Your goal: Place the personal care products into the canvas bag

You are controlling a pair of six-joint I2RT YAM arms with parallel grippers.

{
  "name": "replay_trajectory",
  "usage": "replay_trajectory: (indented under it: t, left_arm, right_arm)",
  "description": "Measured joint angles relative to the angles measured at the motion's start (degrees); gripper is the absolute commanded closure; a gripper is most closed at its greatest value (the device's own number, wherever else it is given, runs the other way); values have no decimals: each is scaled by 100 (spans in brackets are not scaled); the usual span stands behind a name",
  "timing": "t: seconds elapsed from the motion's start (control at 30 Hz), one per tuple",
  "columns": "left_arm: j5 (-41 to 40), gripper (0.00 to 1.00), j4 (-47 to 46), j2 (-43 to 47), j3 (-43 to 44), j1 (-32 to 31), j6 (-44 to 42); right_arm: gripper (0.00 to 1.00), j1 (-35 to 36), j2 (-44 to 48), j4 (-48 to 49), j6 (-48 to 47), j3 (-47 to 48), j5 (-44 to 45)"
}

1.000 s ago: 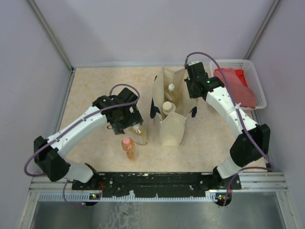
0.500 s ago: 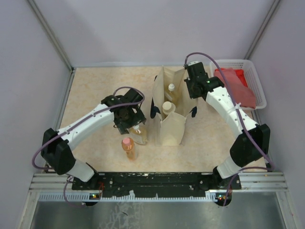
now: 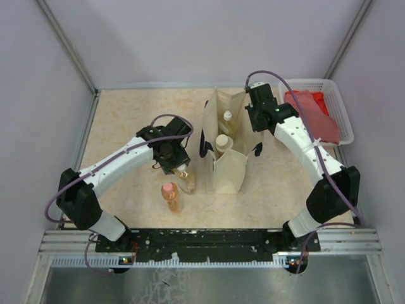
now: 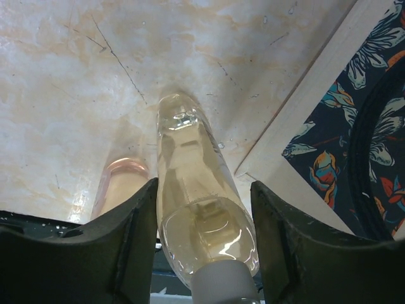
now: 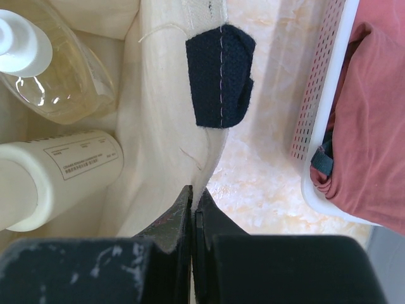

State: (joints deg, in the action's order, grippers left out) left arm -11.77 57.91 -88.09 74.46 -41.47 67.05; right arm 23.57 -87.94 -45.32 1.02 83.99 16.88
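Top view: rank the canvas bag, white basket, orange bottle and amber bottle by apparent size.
1. canvas bag, though its height brings it nearer the camera.
2. white basket.
3. orange bottle and amber bottle: unranked, since the left gripper covers part of the amber one.

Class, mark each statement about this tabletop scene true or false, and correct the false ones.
1. A cream bottle lies inside the canvas bag. True.
2. The right tool hangs open. False: it is shut on the canvas bag's rim.
3. The left tool has a finger on either side of an amber bottle on the table. True.
4. The pink-capped bottle is already in the bag. False: it is on the table, near the amber bottle.
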Motion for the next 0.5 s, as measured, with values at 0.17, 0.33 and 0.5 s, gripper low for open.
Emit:
replay_trajectory:
  t: [0.17, 0.33, 0.5]
  left_arm:
    - [-57, 66, -9, 0, 0, 50, -57]
    - [-61, 65, -31, -24, 31, 216, -155]
    - [-243, 64, -197, -225, 221, 623, -380]
  right_arm:
    - [100, -11, 2, 0, 0, 0, 0]
    - [100, -11, 2, 0, -2, 0, 2]
    - [100, -11, 2, 0, -2, 0, 0]
